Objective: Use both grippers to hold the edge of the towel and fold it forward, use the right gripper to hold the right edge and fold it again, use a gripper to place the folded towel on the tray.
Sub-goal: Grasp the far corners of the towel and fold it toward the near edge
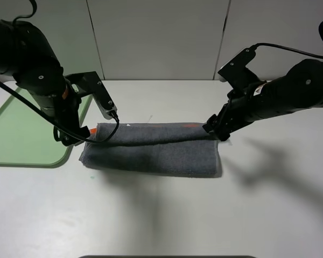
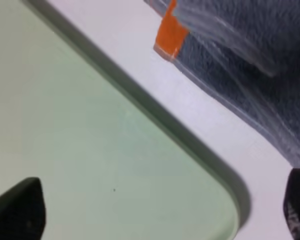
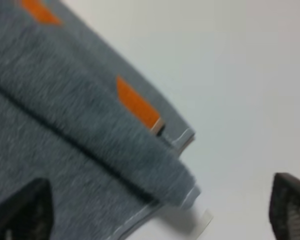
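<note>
My left gripper (image 1: 75,137) and right gripper (image 1: 216,130) gape empty at either end of the towel (image 1: 151,151), lying folded on the desk (image 1: 161,215) beside the tray (image 1: 27,137); it looks soft and floppy, so I'd pinch its right edge deep.

Bright even light, soft shadows, towel (image 3: 65,125) blurred close-up.

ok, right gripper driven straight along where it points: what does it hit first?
Probably the towel: its folded right corner sits between the right gripper's open jaws in the wrist view, bare table just beside. Depth is unclear, so it may only clip the edge.
</note>
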Robot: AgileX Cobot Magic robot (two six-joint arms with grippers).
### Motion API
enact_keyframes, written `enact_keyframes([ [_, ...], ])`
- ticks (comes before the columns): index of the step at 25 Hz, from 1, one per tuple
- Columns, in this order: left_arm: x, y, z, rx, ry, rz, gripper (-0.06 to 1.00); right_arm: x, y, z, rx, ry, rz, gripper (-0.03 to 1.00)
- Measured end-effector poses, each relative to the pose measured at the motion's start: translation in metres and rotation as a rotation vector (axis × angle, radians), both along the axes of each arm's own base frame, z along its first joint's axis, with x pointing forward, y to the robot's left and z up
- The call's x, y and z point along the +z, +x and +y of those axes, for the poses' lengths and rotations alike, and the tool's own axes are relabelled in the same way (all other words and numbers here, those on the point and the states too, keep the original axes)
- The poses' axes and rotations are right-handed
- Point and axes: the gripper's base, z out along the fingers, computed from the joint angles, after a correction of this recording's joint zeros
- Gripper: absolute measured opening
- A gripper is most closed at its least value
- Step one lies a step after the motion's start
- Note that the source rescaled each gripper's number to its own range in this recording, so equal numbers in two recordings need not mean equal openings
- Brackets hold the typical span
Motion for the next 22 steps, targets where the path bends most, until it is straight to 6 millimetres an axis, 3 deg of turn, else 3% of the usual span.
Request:
enact_keyframes([
  [22,0.0000,0.0001,0.0000,0.000,0.001,-0.001,1.00,-0.0008,-0.0005,0.0000,0.001,-0.002,0.008,1.00],
])
